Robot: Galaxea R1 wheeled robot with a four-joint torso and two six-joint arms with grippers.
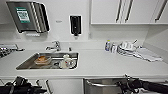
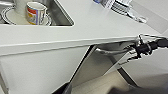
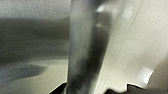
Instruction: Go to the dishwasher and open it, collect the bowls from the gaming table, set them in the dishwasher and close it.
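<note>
The dishwasher [image 1: 100,88] is a steel-fronted unit under the white counter, right of the sink. Its door [image 2: 97,65] leans out a little at the top. My right gripper [image 1: 124,85] comes in from the right and is open around the dishwasher's bar handle [image 2: 112,51]. The right wrist view has that steel bar [image 3: 85,50] running between the fingers, blurred. My left gripper [image 1: 42,86] hangs low in front of the white cabinet under the sink, open with nothing in it. The bowls and the gaming table are out of view.
A steel sink [image 1: 25,65] holds dishes and a patterned mug [image 2: 35,13]. On the counter [image 1: 100,62] at the right are stacked plates [image 1: 126,47], small bottles and a cloth. White wall cupboards, a paper dispenser and a soap dispenser hang above.
</note>
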